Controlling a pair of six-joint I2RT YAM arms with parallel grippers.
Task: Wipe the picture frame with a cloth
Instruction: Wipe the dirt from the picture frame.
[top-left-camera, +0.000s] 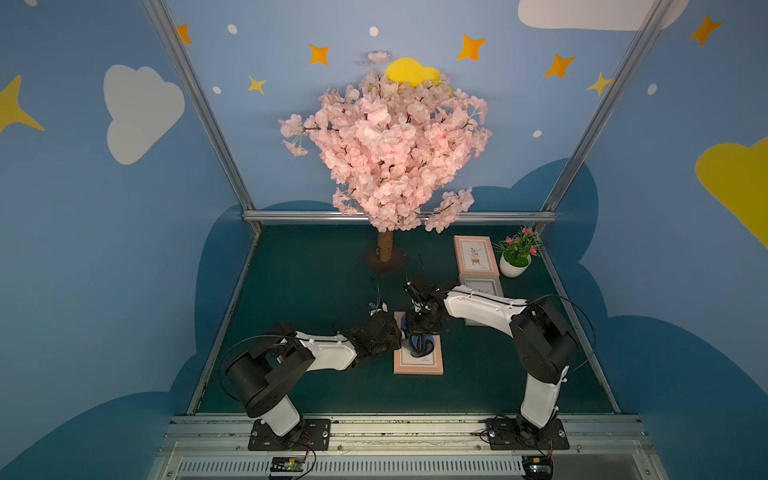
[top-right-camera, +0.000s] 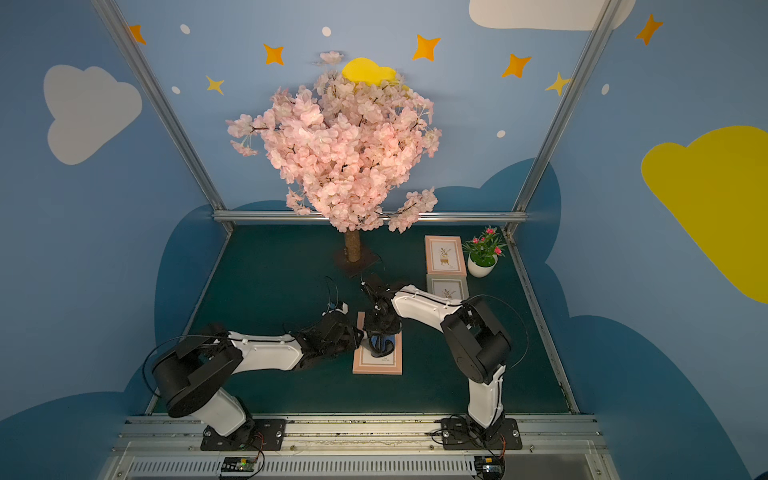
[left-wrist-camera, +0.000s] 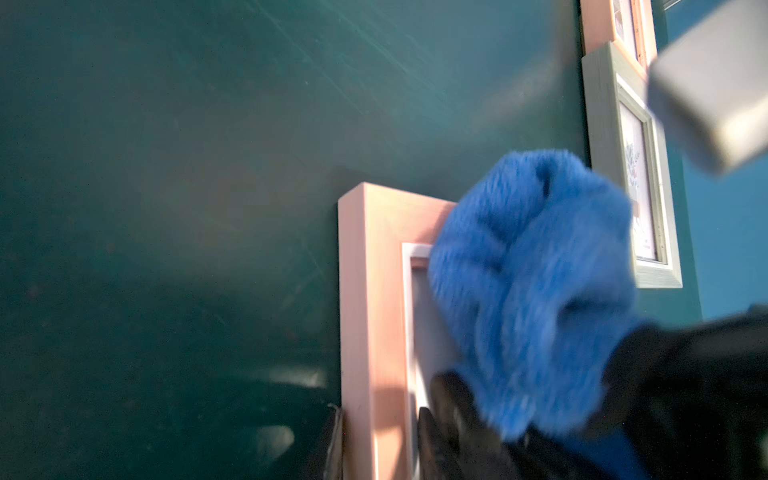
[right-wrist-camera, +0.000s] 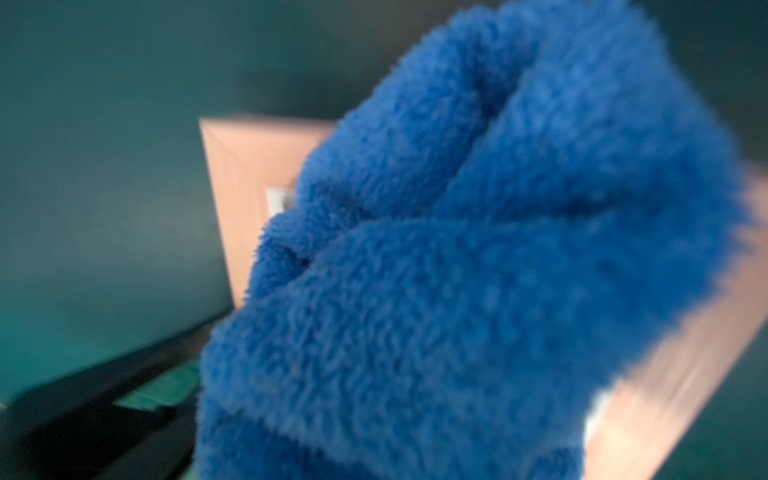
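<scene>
A pink picture frame (top-left-camera: 417, 365) (top-right-camera: 376, 366) lies flat on the green table, in front of the middle. My left gripper (top-left-camera: 397, 332) (left-wrist-camera: 380, 444) is shut on its left rail (left-wrist-camera: 370, 291), one finger outside and one inside the rail. The blue plush cloth (top-left-camera: 417, 343) (top-right-camera: 376, 343) (left-wrist-camera: 532, 291) is bunched up and pressed on the frame's glass. My right gripper (top-left-camera: 422, 332) comes down from above, shut on it. In the right wrist view the cloth (right-wrist-camera: 478, 270) hides the fingers, and a corner of the frame (right-wrist-camera: 241, 174) shows behind it.
A blossom tree's trunk (top-left-camera: 385, 245) stands at the back middle. At the back right lie a second pink frame (top-left-camera: 476, 254) and a grey-green frame (top-left-camera: 482, 286), partly under my right arm. Next to them stands a white potted plant (top-left-camera: 515, 259). Walls enclose the table.
</scene>
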